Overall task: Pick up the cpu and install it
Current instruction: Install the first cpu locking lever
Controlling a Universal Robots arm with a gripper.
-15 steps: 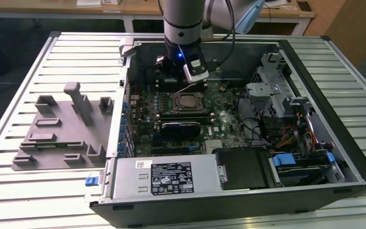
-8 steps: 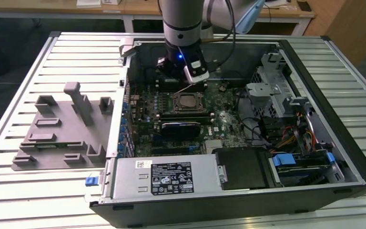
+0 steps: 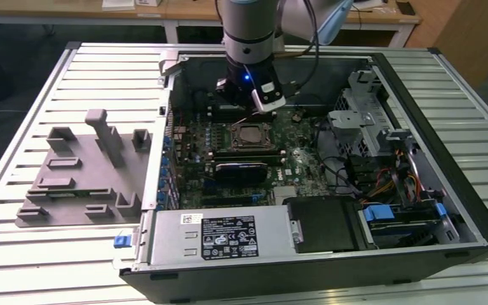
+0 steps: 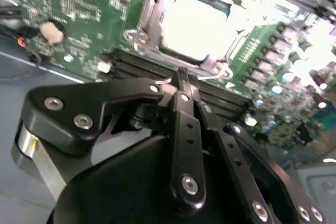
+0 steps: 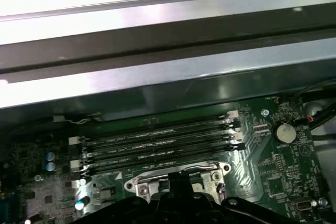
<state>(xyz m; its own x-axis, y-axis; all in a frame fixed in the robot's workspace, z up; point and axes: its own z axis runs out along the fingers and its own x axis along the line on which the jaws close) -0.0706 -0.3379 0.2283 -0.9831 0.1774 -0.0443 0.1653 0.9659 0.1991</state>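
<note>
The gripper (image 4: 181,73) is held just beyond the socket (image 4: 140,38), jaws seemingly pressed together on nothing, because the cpu (image 4: 197,24) is already laid inside.

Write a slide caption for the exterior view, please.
Robot gripper hovers near the processor socket inside an open computer case.
</note>
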